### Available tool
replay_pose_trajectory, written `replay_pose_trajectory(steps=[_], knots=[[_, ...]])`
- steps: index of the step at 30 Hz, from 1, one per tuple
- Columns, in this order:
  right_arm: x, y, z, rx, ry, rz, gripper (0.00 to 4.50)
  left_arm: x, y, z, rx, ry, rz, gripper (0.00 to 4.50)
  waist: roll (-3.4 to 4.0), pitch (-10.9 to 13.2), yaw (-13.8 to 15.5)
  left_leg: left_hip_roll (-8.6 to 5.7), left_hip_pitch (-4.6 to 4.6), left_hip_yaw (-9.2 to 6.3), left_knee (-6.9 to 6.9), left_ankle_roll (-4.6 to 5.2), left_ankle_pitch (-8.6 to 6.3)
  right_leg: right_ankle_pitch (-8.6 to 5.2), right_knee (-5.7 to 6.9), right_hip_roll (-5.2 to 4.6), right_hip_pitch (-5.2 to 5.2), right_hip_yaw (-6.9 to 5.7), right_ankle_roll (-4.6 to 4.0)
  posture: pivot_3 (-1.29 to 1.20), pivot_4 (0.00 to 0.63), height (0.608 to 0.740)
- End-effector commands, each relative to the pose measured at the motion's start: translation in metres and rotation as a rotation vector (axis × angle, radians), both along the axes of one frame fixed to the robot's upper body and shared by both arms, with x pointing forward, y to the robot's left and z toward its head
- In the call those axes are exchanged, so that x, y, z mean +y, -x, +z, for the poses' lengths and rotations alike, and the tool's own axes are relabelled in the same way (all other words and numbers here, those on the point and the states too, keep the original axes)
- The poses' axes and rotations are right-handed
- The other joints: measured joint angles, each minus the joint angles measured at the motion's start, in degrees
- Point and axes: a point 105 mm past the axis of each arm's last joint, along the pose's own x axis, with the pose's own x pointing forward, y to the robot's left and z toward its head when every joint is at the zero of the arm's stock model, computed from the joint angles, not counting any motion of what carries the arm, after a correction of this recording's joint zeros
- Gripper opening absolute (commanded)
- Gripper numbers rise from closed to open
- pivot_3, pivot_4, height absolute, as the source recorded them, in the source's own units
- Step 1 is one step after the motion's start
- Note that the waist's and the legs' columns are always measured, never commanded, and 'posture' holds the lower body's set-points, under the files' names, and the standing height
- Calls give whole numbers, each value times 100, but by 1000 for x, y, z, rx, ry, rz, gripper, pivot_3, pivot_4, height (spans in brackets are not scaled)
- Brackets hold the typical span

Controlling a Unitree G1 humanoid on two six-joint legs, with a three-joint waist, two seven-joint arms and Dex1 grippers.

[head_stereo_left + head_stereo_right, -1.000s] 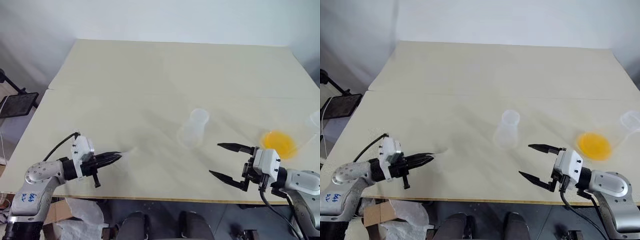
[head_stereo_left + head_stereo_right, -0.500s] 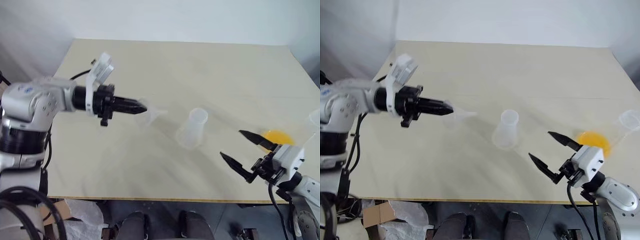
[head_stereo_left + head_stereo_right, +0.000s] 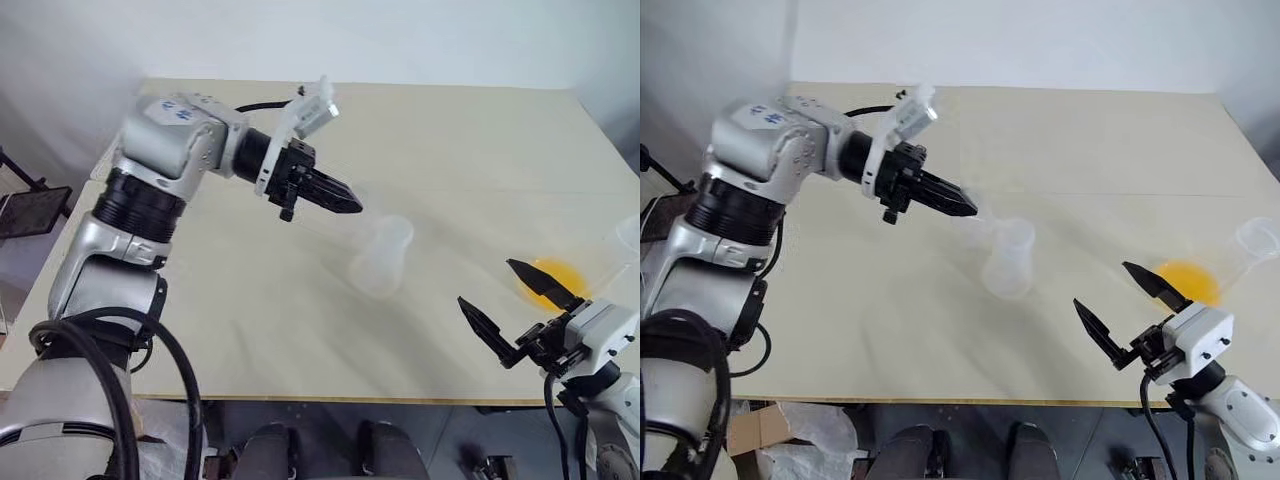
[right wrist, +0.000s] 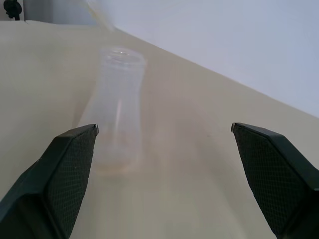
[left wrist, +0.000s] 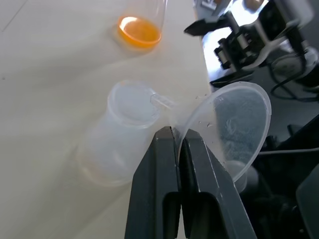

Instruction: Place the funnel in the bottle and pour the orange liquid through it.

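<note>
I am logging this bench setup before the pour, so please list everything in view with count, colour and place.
Beige wooden table: one, beige, fills the middle of the head views.
Clear conical flask-shaped bottle: one, see-through, upright at the table's centre, empty.
Small clear funnel: one, see-through, pinched by its rim, stem tip near the bottle's mouth.
Wider clear conical flask: one, see-through, near the table's right edge.
Orange liquid: one pool, orange-yellow, in that flask.
Black tablet-like panel on a stand: one, black, left of the table.
Left gripper: black fingers, shut on the funnel, above the table.
Right gripper: black fingers, open, near the front right edge.
</note>
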Motion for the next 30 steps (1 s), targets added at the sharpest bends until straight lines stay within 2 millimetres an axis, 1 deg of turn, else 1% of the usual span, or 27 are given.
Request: replay_pose_trajectory(steps=[1,3,8,9,10,11,12,15,16,17,19,21,24,26,28,30], knots=[[8,3,9,-61,-4,10,4500,-7,-3,4,-48,-38,-11,51,0,0,0,1,0,0,0,0,0,0,1,0,-1,0,0,0,150,740],[10,2,9,-63,-8,11,4500,-12,-2,2,-43,-44,-28,51,0,0,-1,1,0,-1,0,0,0,0,2,0,-2,-1,0,0,150,740],[13,0,8,-68,-14,10,4500,-25,-6,3,-68,-47,-32,51,-1,1,11,4,-3,-2,0,0,0,0,1,-1,-3,-1,0,0,150,740],[13,-1,7,-69,-14,9,4500,-27,-7,4,-74,-42,-37,235,-1,1,14,4,-3,-2,1,1,0,0,1,-2,-3,-1,0,0,150,740],[14,-1,7,-70,-14,10,4500,-28,-7,5,-89,-38,-43,524,-1,1,13,3,-4,-2,2,1,0,0,1,-2,-3,-1,0,0,150,740],[14,-2,7,-71,-15,9,4500,-30,-7,6,-93,-29,-48,563,-1,1,14,3,-4,-2,2,1,0,0,1,-2,-3,-1,0,0,150,740],[15,-2,7,-73,-16,8,4500,-32,-7,9,-99,-16,-48,770,-1,1,13,3,-4,-2,3,1,0,0,1,-2,-3,-1,0,0,150,740],[16,-3,5,-75,-18,3,4500,-33,-11,15,-119,34,-38,1666,-1,1,3,4,-4,-2,2,2,0,0,3,-2,-3,-2,0,0,150,740],[17,-3,5,-76,-18,2,4500,-31,-12,15,-124,44,-38,1820,-1,1,3,4,-4,-2,2,2,0,0,2,-2,-4,-2,0,0,150,740],[17,-3,5,-76,-18,1,4500,-30,-13,14,-126,49,-38,2126,0,1,3,6,-4,-2,3,2,0,0,3,-2,-4,-2,0,0,150,740],[17,-3,4,-79,-19,-2,4500,-23,-18,9,-93,51,-10,2711,-1,1,2,5,-4,-2,2,2,0,0,3,-2,-4,-2,0,0,150,740],[17,-3,4,-81,-21,-6,4500,-13,-25,1,-96,78,18,3253,0,0,3,5,-4,-2,3,2,0,0,4,-2,-4,-2,0,0,150,740],[16,-4,3,-79,-21,-7,4500,-14,-28,0,-97,139,26,4144,0,0,-1,6,-2,-2,3,2,1,0,7,-3,-4,-2,0,0,150,740],[15,-4,3,-78,-20,-5,4500,-17,-29,0,-124,159,23,4467,-1,1,13,9,-5,-5,5,3,1,0,8,-3,-5,-4,0,0,150,740],[16,-8,5,-83,-17,3,4500,-23,-30,-2,-164,183,24,4467,-1,1,17,8,-8,-8,10,4,1,0,8,-5,-5,-6,0,0,150,740],[16,-9,6,-85,-17,6,4500,-27,-28,-2,-160,215,19,4467,-1,1,18,8,-9,-9,10,4,1,0,9,-8,-5,-6,1,0,150,740]])
